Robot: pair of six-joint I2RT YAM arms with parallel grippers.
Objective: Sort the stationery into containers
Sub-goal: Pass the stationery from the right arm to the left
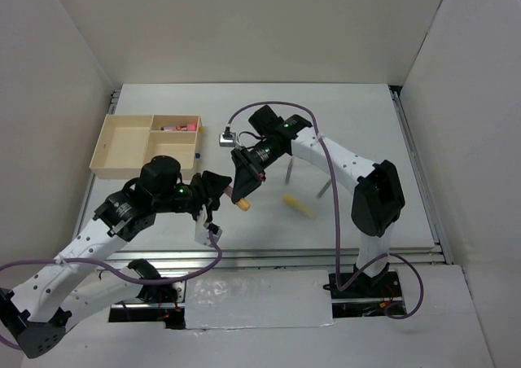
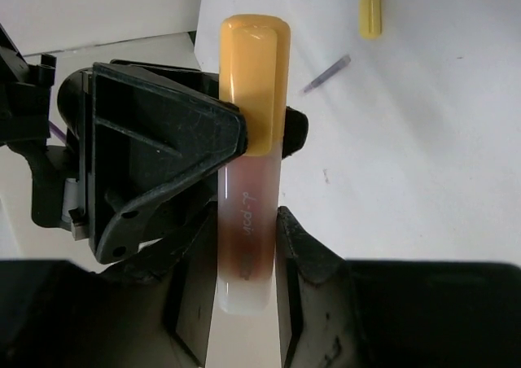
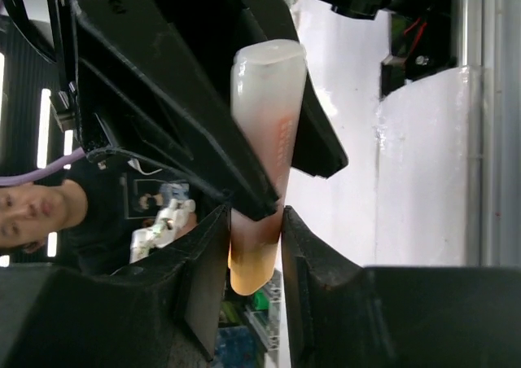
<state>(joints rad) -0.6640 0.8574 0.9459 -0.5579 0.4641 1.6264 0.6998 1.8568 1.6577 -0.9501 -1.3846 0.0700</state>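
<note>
Gripping one yellow-capped marker (image 2: 252,83) above the table (image 1: 358,124), the left fingers (image 2: 305,258) clamp its pale barrel and the right fingers (image 3: 203,254) its cap. Best the right lets go only once the left holds squarely, then carry to the tray (image 1: 122,148) beyond.

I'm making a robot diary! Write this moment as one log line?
stage: handover | yellow-capped marker: gripped by both | left pincer: shut on it | right pincer: shut on it | tray: pink highlighter inside

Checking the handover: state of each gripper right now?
Left gripper: closed on the yellow marker.
Right gripper: closed on the same marker, at its cap end.
</note>
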